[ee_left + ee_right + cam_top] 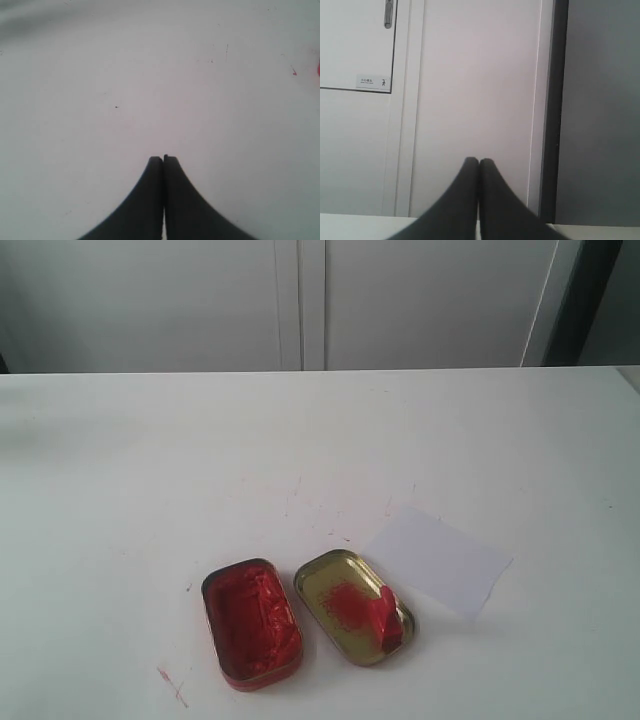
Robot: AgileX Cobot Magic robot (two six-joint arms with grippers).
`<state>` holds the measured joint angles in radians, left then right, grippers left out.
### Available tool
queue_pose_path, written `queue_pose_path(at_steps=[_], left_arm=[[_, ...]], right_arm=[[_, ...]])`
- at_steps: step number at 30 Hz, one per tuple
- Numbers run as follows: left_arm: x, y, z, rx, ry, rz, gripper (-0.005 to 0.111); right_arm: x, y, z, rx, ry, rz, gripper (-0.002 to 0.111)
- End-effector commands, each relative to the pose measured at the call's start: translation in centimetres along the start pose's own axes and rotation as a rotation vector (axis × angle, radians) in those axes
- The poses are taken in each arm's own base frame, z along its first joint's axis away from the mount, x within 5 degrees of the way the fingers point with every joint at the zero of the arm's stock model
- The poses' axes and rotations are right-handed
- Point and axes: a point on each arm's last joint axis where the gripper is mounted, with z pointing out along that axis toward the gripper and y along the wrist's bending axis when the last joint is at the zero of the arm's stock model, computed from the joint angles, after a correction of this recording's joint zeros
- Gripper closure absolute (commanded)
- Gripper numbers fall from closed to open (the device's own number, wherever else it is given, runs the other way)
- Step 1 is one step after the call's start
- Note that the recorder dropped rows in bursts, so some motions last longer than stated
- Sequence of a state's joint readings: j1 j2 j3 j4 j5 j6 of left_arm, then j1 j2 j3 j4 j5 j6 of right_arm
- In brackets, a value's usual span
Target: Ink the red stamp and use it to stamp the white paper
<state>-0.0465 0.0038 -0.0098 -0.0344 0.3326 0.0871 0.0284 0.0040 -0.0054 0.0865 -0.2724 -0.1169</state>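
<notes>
The red stamp [388,618] lies inside the gold tin lid [340,578], against the lid's right wall. Just right of the lid the white paper [437,558] lies flat on the table; no mark shows on it. Neither arm appears in the exterior view. My left gripper [163,158] is shut with nothing between its fingers and looks down on bare white tabletop. My right gripper [479,160] is shut and empty too, pointing level at a white cabinet wall beyond the table's edge.
A tin of red ink paste [250,623] sits open just left of the lid. Faint red smudges [171,684] mark the white table [120,490] near its front left. White cabinet doors [300,300] stand behind the table.
</notes>
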Motion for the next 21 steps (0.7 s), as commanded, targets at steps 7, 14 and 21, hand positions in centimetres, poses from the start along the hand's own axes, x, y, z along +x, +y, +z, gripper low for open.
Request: queue_pose_path(at_steps=[7,14,21], left_arm=[[0.28,-0.07,0.12,0.007,0.006,-0.002,0.107],[0.28,-0.07,0.12,0.007,0.006,-0.002,0.107],[0.28,-0.07,0.12,0.007,0.006,-0.002,0.107]], right_arm=[[-0.06,0.01,-0.06,-0.001,-0.022,-0.004,0.108],[-0.06,0.01,-0.06,-0.001,-0.022,-0.004,0.108],[-0.06,-0.01,-0.06,0.001,-0.021,0.004,0.108]])
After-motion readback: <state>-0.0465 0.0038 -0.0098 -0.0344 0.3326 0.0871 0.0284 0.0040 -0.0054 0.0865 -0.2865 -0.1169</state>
